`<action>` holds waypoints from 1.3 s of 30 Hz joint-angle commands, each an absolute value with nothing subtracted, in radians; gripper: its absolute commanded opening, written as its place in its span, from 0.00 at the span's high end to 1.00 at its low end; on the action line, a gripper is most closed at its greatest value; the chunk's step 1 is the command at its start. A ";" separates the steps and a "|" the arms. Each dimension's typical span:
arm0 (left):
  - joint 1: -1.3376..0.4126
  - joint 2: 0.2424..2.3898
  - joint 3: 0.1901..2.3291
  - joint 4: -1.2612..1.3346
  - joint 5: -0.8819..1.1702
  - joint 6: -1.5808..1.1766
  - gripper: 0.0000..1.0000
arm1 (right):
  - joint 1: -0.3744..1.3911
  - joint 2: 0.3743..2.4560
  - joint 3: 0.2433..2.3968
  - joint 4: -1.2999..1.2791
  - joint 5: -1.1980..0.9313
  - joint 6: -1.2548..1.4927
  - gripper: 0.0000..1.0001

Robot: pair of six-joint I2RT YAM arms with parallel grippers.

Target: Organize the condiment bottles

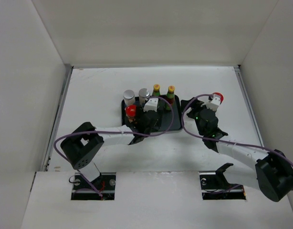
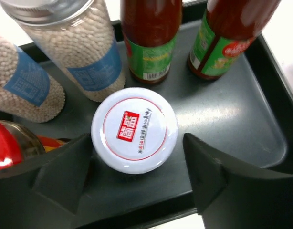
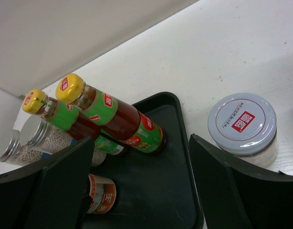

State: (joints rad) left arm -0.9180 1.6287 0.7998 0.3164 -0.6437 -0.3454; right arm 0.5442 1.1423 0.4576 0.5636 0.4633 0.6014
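1. The white-lidded jar (image 2: 134, 130) stands in the black tray (image 2: 261, 119), mid-bench and nearer the far edge, with the sauce bottles (image 2: 151, 43), shakers (image 2: 75, 52) and a red-capped jar (image 1: 131, 110).
2. My left claw (image 2: 137, 148) straddles it, jaws apart and not gripping.
3. My right claw (image 3: 141, 143) gapes wide, empty.
4. A grey-lidded jar (image 3: 242, 125) sits on the bench just beside the tray's right edge.
5. Risk: if my left claw pulls away crookedly, it could tip the jar or its crowding red-capped neighbour.
6. The tray's rim doesn't hem in my right claw's reach.
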 commanded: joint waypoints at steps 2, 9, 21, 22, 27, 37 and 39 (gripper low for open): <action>-0.920 1.568 0.793 0.405 -0.696 -0.348 0.13 | 0.547 1.150 0.502 0.598 0.459 0.589 0.10; -0.961 1.523 0.827 0.486 -0.651 -0.299 0.02 | 0.547 1.126 0.525 0.542 0.480 0.569 0.28; -0.929 1.244 0.755 0.543 -0.503 -0.327 0.61 | 0.516 1.137 0.603 0.233 0.705 0.532 0.26; -0.914 1.208 0.724 0.545 -0.508 -0.345 0.64 | 0.504 1.140 0.603 0.218 0.709 0.531 0.20; -0.803 1.001 0.546 0.540 -0.540 -0.460 0.77 | 0.438 1.213 0.652 0.167 0.664 0.509 0.12; -0.500 0.744 0.292 0.356 -0.519 -0.669 0.77 | 0.390 1.410 0.752 0.173 0.565 0.480 0.17; -0.455 0.738 0.249 0.354 -0.503 -0.693 0.76 | 0.392 1.431 0.758 0.172 0.566 0.480 0.23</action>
